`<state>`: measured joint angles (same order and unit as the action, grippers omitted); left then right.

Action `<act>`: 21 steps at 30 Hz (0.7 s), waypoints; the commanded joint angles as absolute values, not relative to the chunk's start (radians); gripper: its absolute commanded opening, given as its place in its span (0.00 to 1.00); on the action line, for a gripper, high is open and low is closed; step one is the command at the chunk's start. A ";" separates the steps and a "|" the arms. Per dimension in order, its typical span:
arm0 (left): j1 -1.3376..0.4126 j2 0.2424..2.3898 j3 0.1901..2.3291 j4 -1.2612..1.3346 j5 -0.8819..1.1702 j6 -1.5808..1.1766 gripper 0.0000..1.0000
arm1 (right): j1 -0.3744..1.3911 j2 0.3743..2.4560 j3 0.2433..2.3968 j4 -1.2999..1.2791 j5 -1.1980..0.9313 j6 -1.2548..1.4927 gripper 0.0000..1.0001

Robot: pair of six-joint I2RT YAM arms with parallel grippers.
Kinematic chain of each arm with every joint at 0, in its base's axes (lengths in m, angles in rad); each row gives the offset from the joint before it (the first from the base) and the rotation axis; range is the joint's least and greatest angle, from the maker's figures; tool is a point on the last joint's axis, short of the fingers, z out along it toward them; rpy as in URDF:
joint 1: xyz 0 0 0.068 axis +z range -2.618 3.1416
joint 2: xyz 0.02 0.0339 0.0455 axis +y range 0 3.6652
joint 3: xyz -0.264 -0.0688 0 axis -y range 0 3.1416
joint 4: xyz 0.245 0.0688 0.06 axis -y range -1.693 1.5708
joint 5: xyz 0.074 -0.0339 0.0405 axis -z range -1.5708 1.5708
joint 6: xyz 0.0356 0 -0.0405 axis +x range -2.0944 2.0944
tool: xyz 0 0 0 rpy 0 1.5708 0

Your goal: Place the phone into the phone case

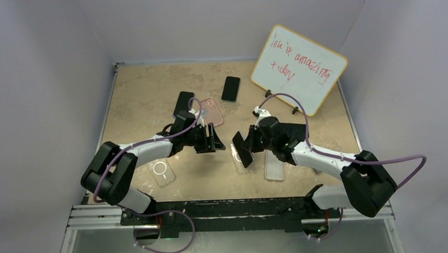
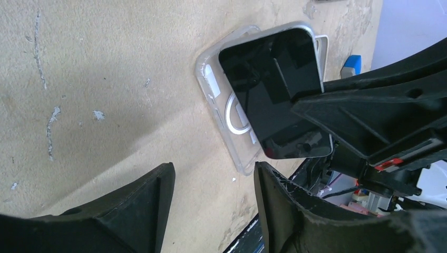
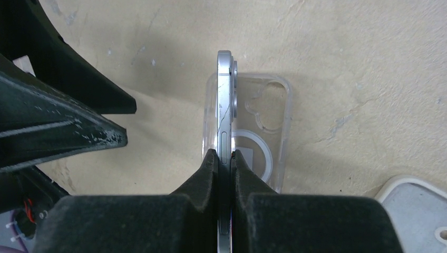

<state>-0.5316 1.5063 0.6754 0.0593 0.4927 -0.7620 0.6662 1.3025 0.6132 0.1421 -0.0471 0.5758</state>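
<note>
Overhead, my right gripper (image 1: 248,148) is clenched on the phone (image 1: 239,144) and holds it tilted just over the clear case (image 1: 240,170). That case lies flat on the table (image 1: 142,95) between the arms. The left gripper (image 1: 215,140) hovers near the case's other side, jaws parted and holding nothing. A second, grey case (image 1: 274,167) lies just beside the first.

Through the left wrist camera, the phone's dark glass slants above the case, and the case's ring shows beneath it. My left fingers (image 2: 153,211) stand apart with only bare table between them.

Through the right wrist camera, the phone is edge-on, pinched across its two flat faces. Its camera bump points toward the case's cut-out end. I cannot tell whether any edge touches the case.

I judge the phone rigid, fairly dense and slick, so a face pinch may let it pivot. A grip along its long metal sides would be surer. The case looks thin, light and springy, and would likely skid when pressed. I would pin its rim with the left fingers and seat one end first.
</note>
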 commanded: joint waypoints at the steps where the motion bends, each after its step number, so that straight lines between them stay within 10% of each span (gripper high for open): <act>1: -0.534 1.527 0.660 0.140 0.495 -0.795 0.58 | 0.664 1.298 0.568 0.266 -0.100 0.603 0.00; 21: -0.590 1.592 0.639 0.210 0.513 -0.825 0.51 | 0.666 1.307 0.338 0.543 -0.064 0.836 0.00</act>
